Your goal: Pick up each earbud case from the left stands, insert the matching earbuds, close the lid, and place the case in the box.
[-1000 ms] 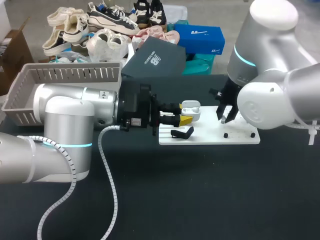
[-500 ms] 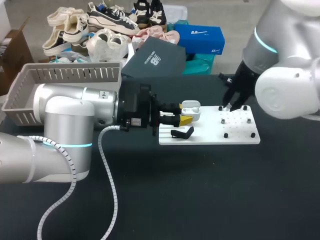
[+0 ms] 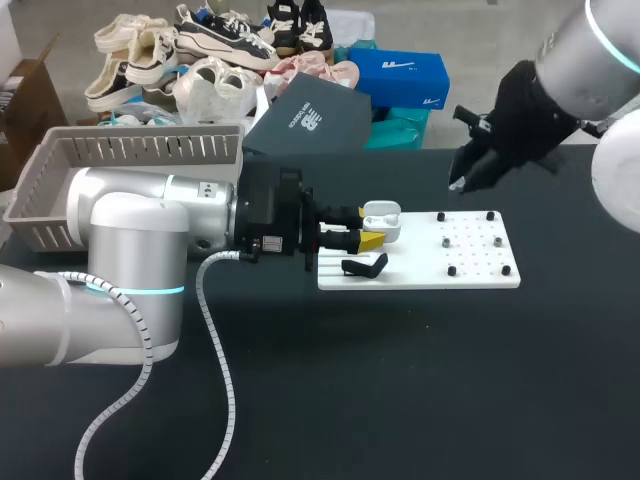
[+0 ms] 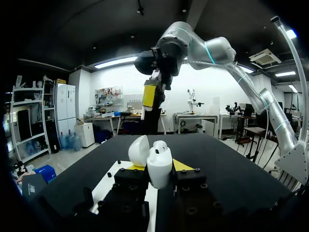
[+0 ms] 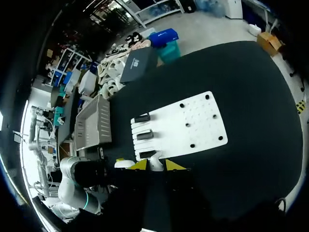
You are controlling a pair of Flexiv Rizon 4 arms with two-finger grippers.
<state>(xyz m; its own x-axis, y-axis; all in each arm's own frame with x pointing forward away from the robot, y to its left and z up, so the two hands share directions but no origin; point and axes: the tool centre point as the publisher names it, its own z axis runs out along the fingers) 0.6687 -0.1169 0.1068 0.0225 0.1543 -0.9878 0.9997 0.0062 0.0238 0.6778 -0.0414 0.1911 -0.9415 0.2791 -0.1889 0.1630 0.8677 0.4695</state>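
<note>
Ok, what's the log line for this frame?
left claw: shut on earbud case, lid open | right claw: shut on white earbud, high over white board | lid: not yet closed

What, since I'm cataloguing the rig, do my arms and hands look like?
The left arm and right arm are rounded silver-grey tubes with glowing cyan rings. The left hand and right hand are black with yellow fingertips. A white spiral-wrapped cable runs from the left arm.

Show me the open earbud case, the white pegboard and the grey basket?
earbud case point(image 4: 159, 169): left wrist view, its white body.
white pegboard point(image 3: 480, 279): head view, bare front edge.
grey basket point(image 3: 150, 148): head view, slatted front wall.
</note>
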